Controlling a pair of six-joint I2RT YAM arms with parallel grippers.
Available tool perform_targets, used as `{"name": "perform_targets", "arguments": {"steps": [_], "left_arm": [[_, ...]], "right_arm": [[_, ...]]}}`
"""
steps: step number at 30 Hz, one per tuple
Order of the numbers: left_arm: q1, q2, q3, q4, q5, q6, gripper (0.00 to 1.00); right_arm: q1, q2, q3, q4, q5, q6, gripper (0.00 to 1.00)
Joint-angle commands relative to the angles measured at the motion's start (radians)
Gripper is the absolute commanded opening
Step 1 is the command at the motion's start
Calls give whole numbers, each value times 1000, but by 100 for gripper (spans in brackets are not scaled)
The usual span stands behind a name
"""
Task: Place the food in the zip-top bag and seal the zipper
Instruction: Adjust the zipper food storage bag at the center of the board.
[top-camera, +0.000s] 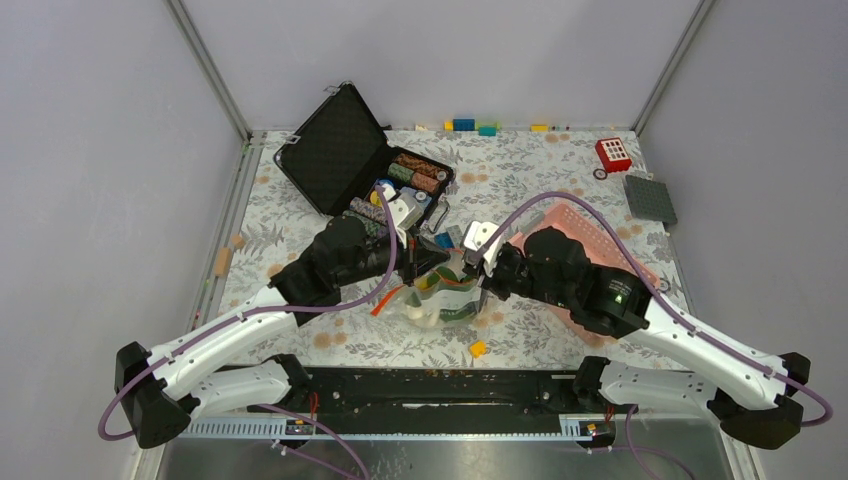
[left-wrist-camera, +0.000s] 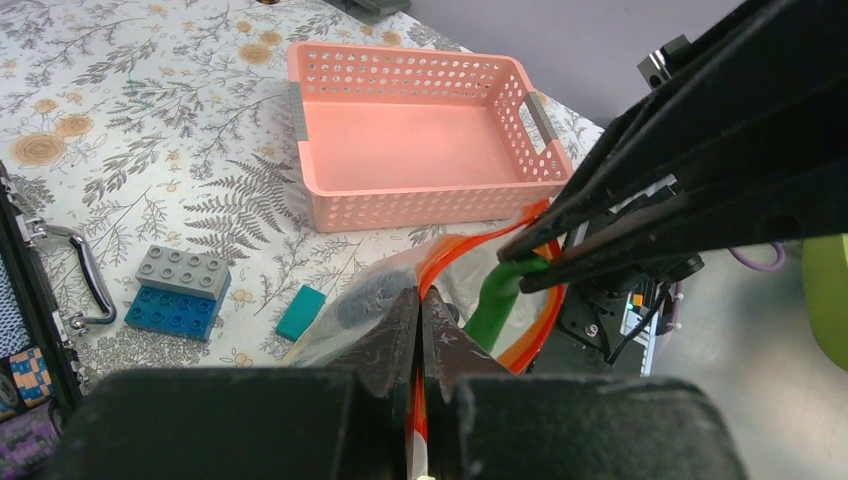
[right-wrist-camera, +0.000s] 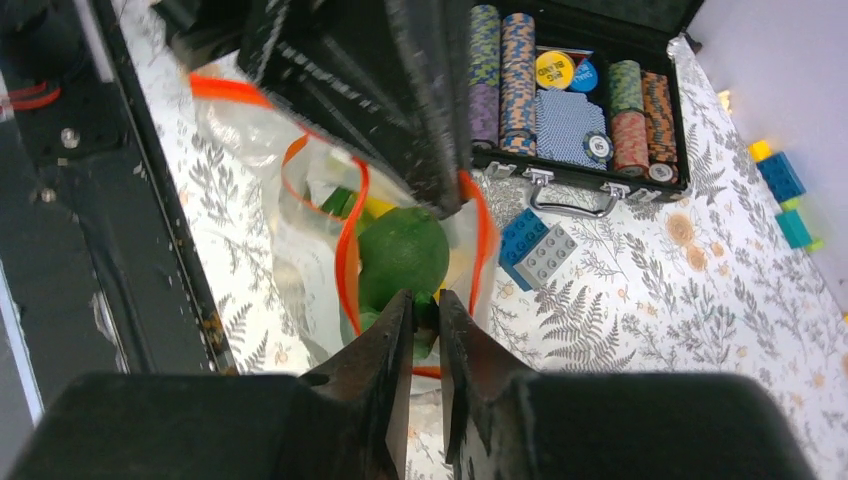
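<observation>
While the zipper stands open, I'd call this mid-task: loading is under way and sealing is not started.

Left side: the left gripper has its jaws almost closed, pinching the bag at the orange-red mouth strip. The strip runs straight between the pads, and that lip is held up.

Centre: the bag hangs in the air between the two grippers, with its mouth gaping as an open loop. Inside is the cabbage plus bits of yellow and green. I can't count them through the plastic.

Right side: the right gripper has its jaws narrow, clamped on a green pod. The tips are at the bag mouth and the pod hangs down into the opening. The cabbage lies just beyond those tips, inside the bag and not between the jaws.

A small yellow piece lies on the table on the near side of the bag, outside it and apart from both grippers. It's probably food left to load, but I can't be sure.

To do, as I judge it: release the pod, pick up any strays, then run the slider along the zipper. The slider isn't visible in any view.
</observation>
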Motion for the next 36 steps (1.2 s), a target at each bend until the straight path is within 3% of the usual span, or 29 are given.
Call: {"name": "perform_targets", "arguments": {"steps": [1,12,21,32,34,36], "left_arm": [[-6,-19,13,96,51,-5,0],[-11,-27,9,112,19,-57,0],[-10,-40,7,143,20,-105,0],[-11,-40,-4,152,-15,-123,0],[-11,-40,-6,153,-18,-125,0],[-10,-39,-6,150,-20,-123,0]], "right_arm": [[0,2,-3,120,106,137,0],[7,159,26,55,135,182,0],[10,239,26,-93,330,283,0],[15,219,26,-218,526,429,0],[20,220,41,-236,547,433,6],[23,218,65,-267,548,431,20]]}}
